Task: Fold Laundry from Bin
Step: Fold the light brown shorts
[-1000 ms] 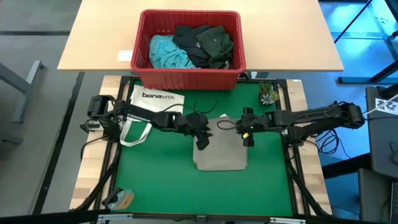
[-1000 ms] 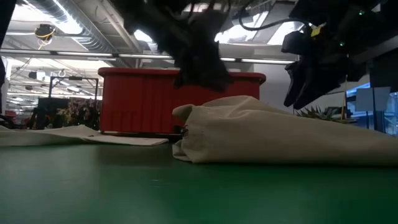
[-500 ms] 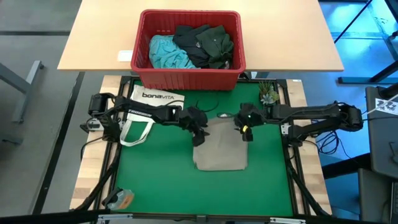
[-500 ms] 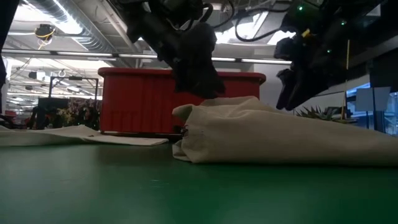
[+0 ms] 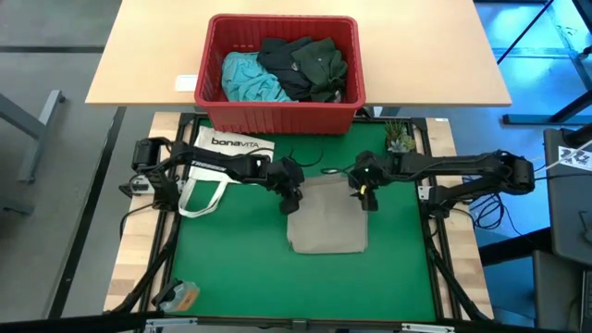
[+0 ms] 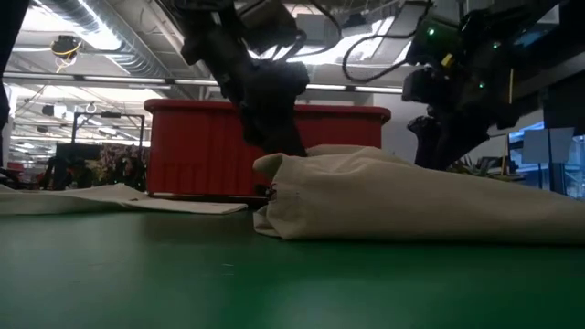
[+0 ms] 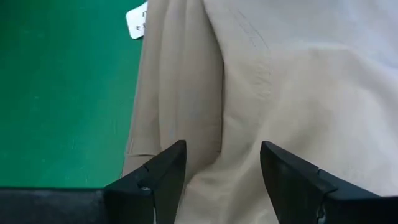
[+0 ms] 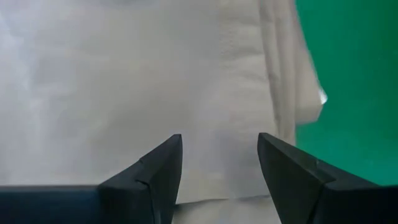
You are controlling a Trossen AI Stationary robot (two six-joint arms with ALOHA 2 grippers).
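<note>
Looking down from above, your left gripper and right gripper flank the far end of the khaki garment, which runs lengthwise toward you; the other clothes sit in the red bin. Low view: both arms angle down onto the cloth. Wrist views: each claw's fingers stand apart, empty, right over the fabric.

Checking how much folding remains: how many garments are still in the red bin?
3 visible in the bin: turquoise garment left, dark grey garment middle, dark green garment right. More may lie underneath.
</note>
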